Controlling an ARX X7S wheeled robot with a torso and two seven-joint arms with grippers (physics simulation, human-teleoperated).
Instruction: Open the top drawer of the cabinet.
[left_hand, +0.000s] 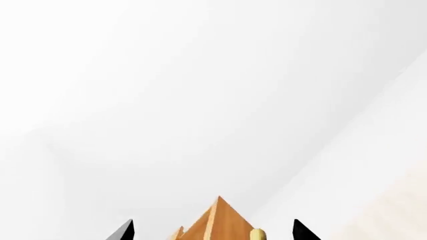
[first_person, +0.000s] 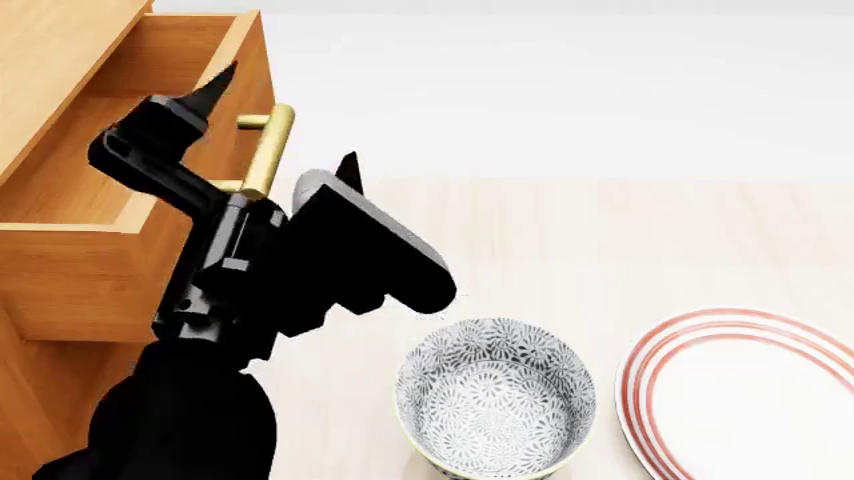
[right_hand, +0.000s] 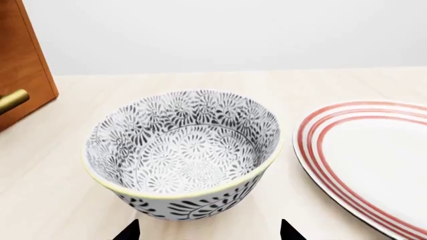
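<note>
Drawer (first_person: 80, 250) orange-brown, handle (first_person: 267, 150) brass; bowl (first_person: 497, 395) black-white floral, probably yellow-rimmed; plate (first_person: 747, 390) was white with red rings.

A pale wooden table (first_person: 601, 240) carries the cabinet (first_person: 54, 290), a patterned bowl (first_person: 497, 400) and a red-ringed plate (first_person: 747, 390).

Patterned bowl (right_hand: 181, 155) beside red-striped plate (right_hand: 367, 160)

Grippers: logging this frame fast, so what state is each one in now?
Left gripper: open, fingers either side of the top drawer handle, gripping nothing.
Right gripper: open, empty, by the bowl.
</note>
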